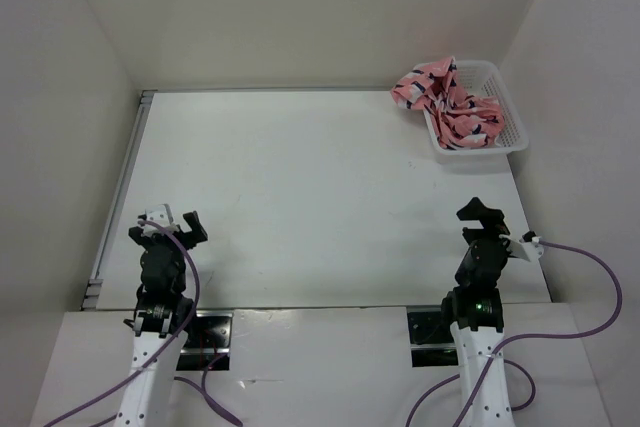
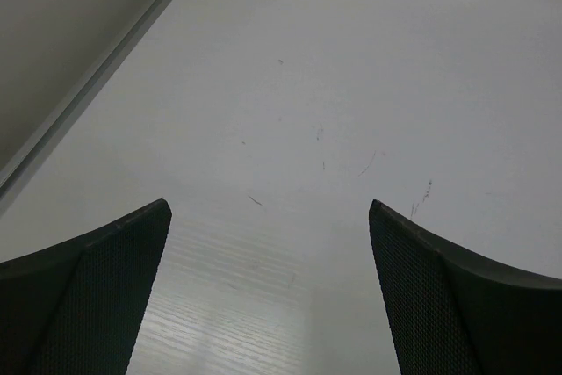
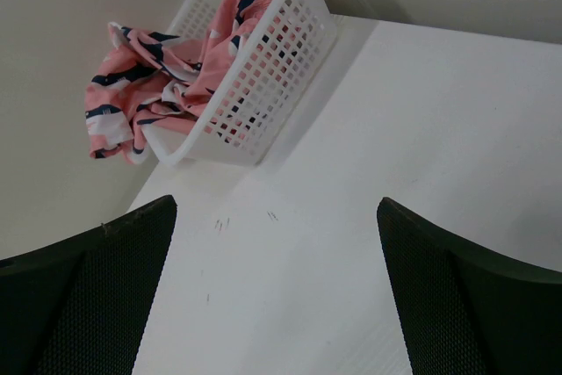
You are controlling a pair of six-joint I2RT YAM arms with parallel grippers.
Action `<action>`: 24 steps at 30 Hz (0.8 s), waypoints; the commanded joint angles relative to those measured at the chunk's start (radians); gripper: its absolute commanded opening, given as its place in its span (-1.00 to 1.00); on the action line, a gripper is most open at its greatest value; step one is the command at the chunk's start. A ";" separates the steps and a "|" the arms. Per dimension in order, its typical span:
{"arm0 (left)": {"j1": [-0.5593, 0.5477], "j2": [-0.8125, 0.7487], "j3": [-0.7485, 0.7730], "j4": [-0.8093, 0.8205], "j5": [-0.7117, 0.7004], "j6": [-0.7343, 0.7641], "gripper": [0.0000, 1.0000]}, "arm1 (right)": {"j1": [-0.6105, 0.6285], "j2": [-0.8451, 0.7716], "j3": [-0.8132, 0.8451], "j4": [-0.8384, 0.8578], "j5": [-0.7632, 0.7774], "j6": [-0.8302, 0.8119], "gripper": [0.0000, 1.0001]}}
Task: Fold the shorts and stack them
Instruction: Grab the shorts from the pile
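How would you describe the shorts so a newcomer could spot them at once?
Look to the far right corner of the white table, where a white mesh basket stands. The shorts are the crumpled salmon-pink fabric with navy-and-white print heaped in it and spilling over its rim, the only colourful thing on the table.

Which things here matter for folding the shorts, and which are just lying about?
For the job: shorts, heaped in the basket and spilling over its edge; left gripper and right gripper, both open.
Just there: basket; table.
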 commanded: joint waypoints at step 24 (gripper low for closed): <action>-0.002 0.179 0.327 0.113 0.335 0.488 1.00 | 0.391 1.313 1.214 0.018 0.175 -0.585 1.00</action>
